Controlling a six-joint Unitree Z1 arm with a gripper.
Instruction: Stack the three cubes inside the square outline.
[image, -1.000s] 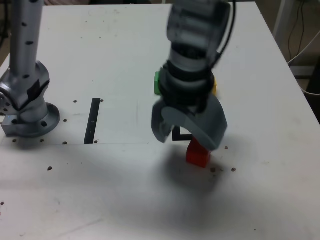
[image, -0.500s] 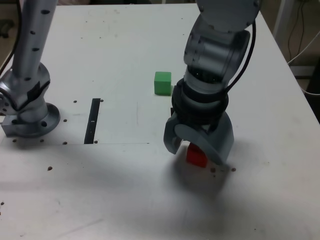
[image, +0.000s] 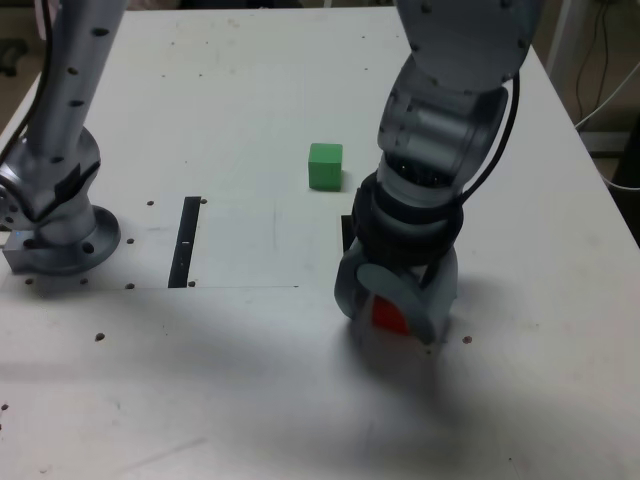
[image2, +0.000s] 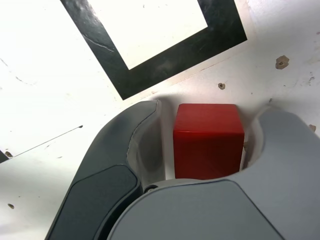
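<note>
Currently, one hand (image: 392, 305) surrounds one red cube (image2: 208, 142).

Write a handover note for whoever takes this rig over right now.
End effector: around the red cube, jaws either side; a firm grip can't be confirmed.
Red cube: just outside the square outline.
Green cube: on the table, away from the outline.
Yellow cube: not visible in either view.
Done: jaws placed around red; no stack seen.
Left: probably secure red, set it inside the outline, find yellow, then stack the rest.
</note>
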